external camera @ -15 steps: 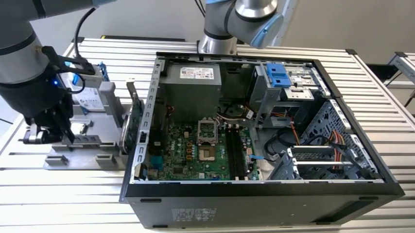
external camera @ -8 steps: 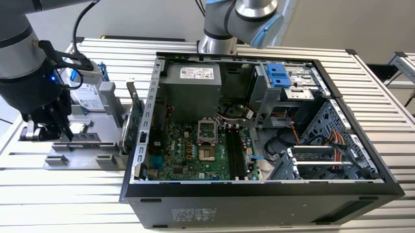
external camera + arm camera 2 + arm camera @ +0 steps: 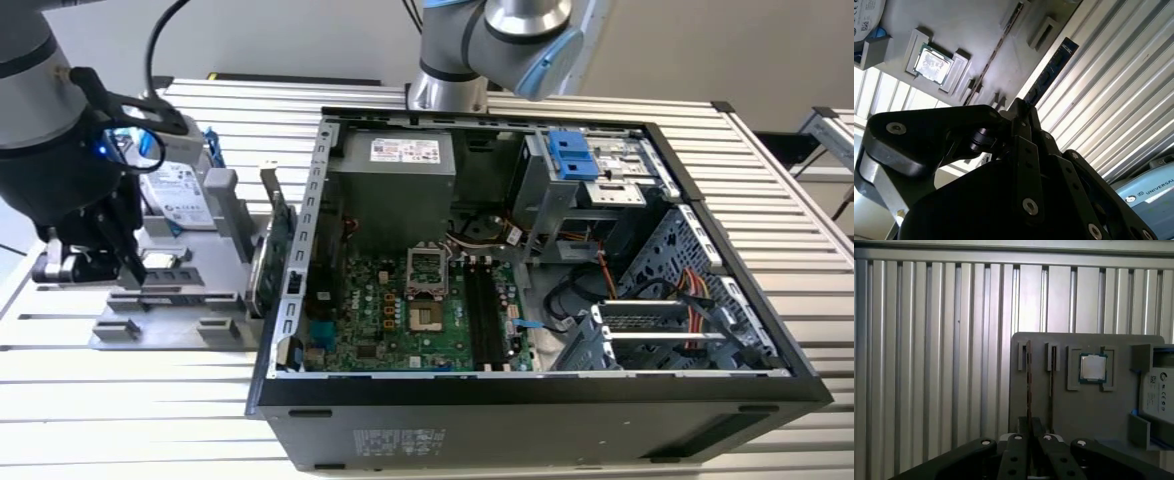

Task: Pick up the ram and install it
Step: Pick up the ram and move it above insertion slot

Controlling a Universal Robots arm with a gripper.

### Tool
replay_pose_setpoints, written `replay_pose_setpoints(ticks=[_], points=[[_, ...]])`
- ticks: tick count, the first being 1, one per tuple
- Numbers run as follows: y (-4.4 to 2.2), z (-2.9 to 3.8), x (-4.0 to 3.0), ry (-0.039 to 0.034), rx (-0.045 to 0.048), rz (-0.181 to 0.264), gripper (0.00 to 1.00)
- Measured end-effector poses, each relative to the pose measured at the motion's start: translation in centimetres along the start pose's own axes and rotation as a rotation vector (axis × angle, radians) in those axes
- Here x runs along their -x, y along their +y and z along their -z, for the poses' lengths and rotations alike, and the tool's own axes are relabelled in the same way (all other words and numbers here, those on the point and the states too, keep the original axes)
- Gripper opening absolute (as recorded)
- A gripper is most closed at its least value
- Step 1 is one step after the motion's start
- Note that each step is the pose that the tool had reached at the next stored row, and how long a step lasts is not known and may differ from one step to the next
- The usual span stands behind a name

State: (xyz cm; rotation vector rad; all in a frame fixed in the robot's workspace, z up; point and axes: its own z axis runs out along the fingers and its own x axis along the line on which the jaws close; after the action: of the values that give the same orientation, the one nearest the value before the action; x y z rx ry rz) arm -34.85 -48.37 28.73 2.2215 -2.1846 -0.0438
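- a robot arm's gripper point(image 3: 1029, 431) hangs over a grey parts holder point(image 3: 1114, 410) on a slatted metal table point(image 3: 929, 365). its fingers are pressed in on the ram point(image 3: 1054, 67), pinching 1 end.
- the ram, a thin dark stick, runs out from the fingertips near the holder's edge, in line with 1 of 2 narrow slots. whether it is free of the slot cannot be told.
- on the holder, a square processor chip point(image 3: 1093, 367) sits just beside the slots, and a hard drive point(image 3: 1159, 390) lies past the chip.
- risk: held by so little of its length, the stick could tilt or slip, and a skewed lift could catch it on the slot's walls.
- risk: the open computer case point(image 3: 534, 425) stands right beside the holder. its raised side wall and an upright green card point(image 3: 267, 270) could be struck on a low carry.
- open room: the table on the holder's side away from the case looks bare, and so does the space above the holder.
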Motion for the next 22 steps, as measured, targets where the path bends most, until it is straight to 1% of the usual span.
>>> replay_pose_setpoints(ticks=[11, 22], points=[[0.05, 1.28, 0.0, 0.0, 0.0001, 0.0, 0.0], [0.09, 2.36, 0.01, 0.0, 0.0, 0.0, 0.0]])
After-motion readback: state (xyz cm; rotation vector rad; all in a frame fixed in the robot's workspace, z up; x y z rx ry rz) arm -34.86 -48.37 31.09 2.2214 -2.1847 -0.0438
